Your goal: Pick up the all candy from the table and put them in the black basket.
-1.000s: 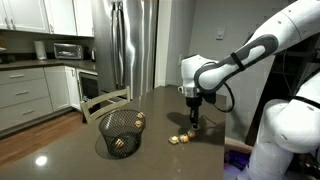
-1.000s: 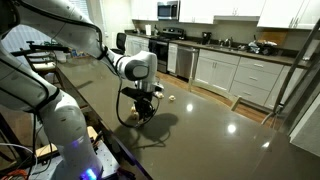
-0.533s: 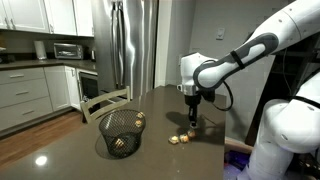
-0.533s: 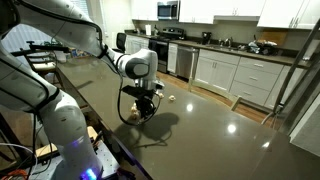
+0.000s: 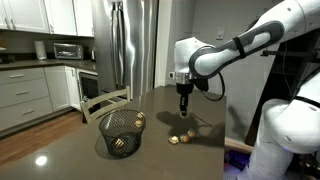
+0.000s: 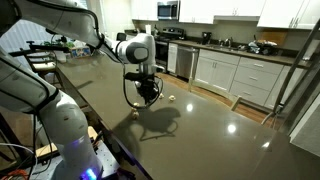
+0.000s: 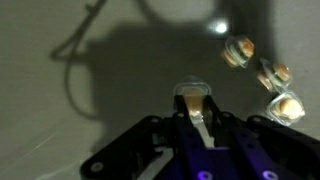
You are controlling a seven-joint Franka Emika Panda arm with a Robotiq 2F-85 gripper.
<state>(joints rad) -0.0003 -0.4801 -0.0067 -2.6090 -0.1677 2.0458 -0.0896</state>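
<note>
Claw (image 7: 193,112) clamped on one candy (image 7: 191,96), centre frame, clear of tabletop (image 7: 110,60). Likely light, clear wrapper slick, easily dented; pinch across its middle, gently. Other candies (image 7: 272,72) lie upper right.

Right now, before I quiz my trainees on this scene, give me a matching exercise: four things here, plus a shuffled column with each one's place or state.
Things:
1. gripper
2. black basket
3. loose candies
4. refrigerator

Places or states:
A. round wire mesh, stands on the table
B. stainless steel, behind the table
C. shut on one candy, above the table
D. lie close together on the table, outside the basket

Pairs: 1-C, 2-A, 3-D, 4-B.
</note>
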